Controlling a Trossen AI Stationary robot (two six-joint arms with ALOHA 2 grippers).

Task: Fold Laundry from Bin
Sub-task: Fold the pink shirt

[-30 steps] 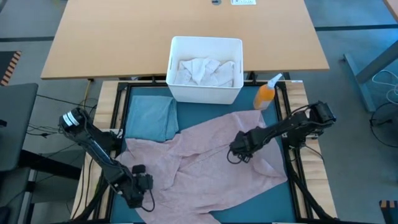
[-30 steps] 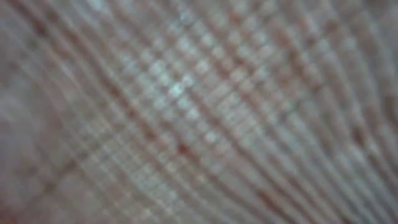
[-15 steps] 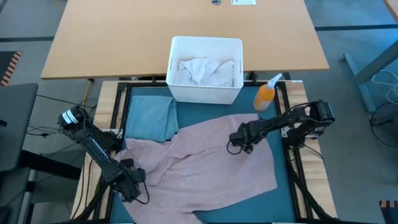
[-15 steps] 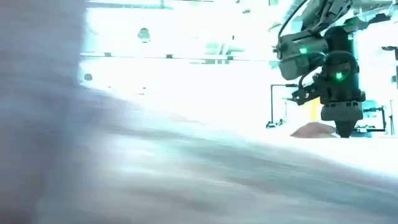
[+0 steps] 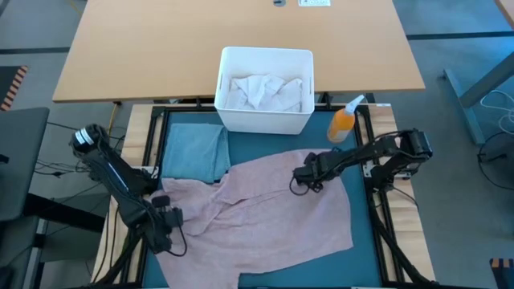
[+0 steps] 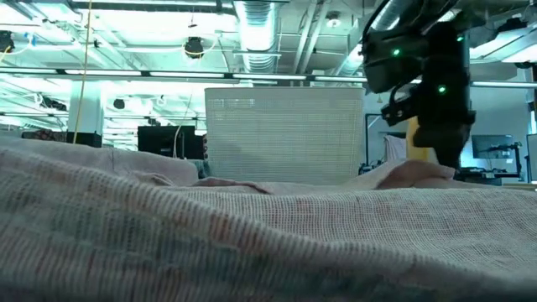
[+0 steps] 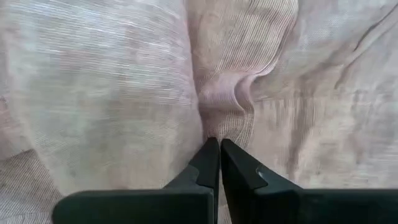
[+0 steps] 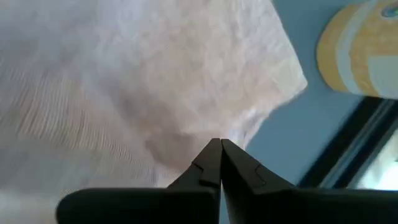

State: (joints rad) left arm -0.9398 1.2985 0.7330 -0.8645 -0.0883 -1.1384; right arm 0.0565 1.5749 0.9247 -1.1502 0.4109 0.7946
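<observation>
**Both grippers pinch the pink shirt on the mat**

The dusty pink shirt (image 5: 265, 213) lies spread and rumpled across the teal-blue table mat (image 5: 365, 241), in front of the white bin (image 5: 265, 116). The left gripper (image 5: 165, 229) sits low at the shirt's left edge, its fingers (image 7: 208, 162) pressed together on a fold of the pink cloth. The right gripper (image 5: 303, 181) is at the shirt's upper right area, near the orange spray bottle (image 5: 344, 122); its fingers (image 8: 211, 163) are likewise closed tight, nipping the fabric just inside a corner. White cloth pieces (image 5: 261, 90) lie bunched inside the bin. A folded blue-grey garment (image 5: 194, 152) rests on the mat beside the shirt's left part, just before the bin.
</observation>
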